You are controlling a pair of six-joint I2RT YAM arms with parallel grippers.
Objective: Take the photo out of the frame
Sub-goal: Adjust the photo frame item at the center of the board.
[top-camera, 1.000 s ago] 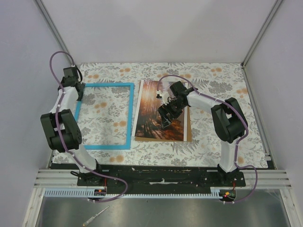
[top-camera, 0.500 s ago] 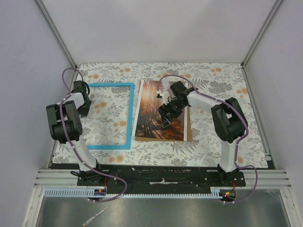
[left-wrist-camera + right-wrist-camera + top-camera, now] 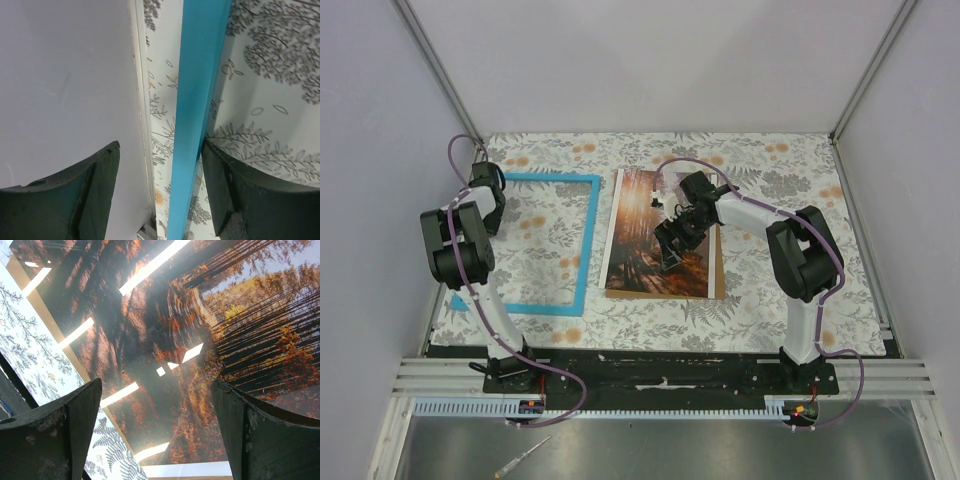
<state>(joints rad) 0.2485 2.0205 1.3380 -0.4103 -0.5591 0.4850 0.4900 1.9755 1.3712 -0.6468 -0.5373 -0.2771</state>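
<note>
A desk covered in a grey floral cloth with orange blooms is seen from above, closed in by plain pale walls. On its left half the frame, a thin bright-blue rectangular border, is laid flat, slightly skewed, with only patterned cloth showing inside it. Its left bar is largely hidden in the top view by the left arm, and its near left corner is found close to the desk's left edge.

The photo, an orange-brown forest scene, is laid face up just right of the frame, fully outside it and not touching it. A narrow brown strip of board is shown along the photo's right edge. Ceiling lights are reflected as bright streaks on the print in the right wrist view.

The right arm is bent inward over the photo. The right claw is held over the print with its jaws spread wide and nothing between them; whether the tips touch the surface cannot be told.

The left claw is placed at the frame's left bar, beside the left wall. Its jaws are parted astride the blue bar: the bar is seen right against one finger, while a clear gap is left to the other, so no clamping is shown.
</note>
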